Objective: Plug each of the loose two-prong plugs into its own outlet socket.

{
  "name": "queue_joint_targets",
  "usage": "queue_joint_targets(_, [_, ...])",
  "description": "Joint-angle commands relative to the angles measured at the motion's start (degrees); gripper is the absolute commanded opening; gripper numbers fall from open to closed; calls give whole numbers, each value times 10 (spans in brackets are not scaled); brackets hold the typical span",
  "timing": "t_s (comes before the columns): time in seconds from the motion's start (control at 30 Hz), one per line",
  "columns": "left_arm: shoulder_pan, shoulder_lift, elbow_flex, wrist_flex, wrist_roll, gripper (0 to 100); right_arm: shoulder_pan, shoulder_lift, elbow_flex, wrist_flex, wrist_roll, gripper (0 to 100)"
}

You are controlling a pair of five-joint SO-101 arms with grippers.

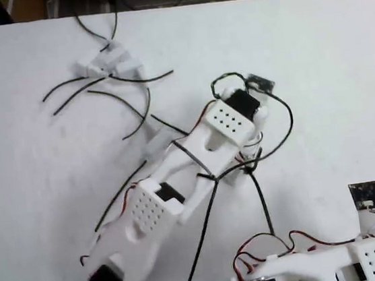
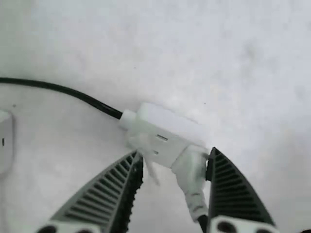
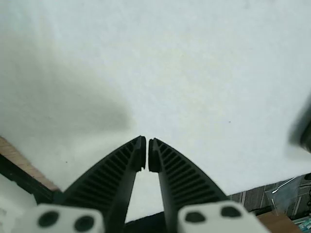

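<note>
Straddling a plug [image 2: 192,171] at the socket [image 2: 156,130], left gripper [image 2: 175,156] spread.
Right gripper [image 3: 147,154] pressed together over the table [image 3: 194,73].

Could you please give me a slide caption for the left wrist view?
Open left gripper straddles a white plug meeting a white outlet socket with black cable.
</note>
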Motion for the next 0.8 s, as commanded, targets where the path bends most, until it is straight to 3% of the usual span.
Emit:
queue_joint_targets(0.0, [-15, -90, -14, 2, 38, 221, 2, -7, -3, -7, 7, 20])
queue_joint_targets(0.23, [-32, -264, -3, 3, -14, 198, 0, -7, -8, -7, 3, 24])
queue_joint_targets(0.37, [-87, -397, 66, 2, -22, 120, -17, -7, -6, -3, 2, 24])
queue_joint_targets(0.53, [-152, -587, 179, 0, -70, 117, -31, -7, -6, -3, -40, 24])
queue_joint_targets(0.77, [-277, -801, 377, -2, -78, 116, -78, -7, -11, -3, -59, 24])
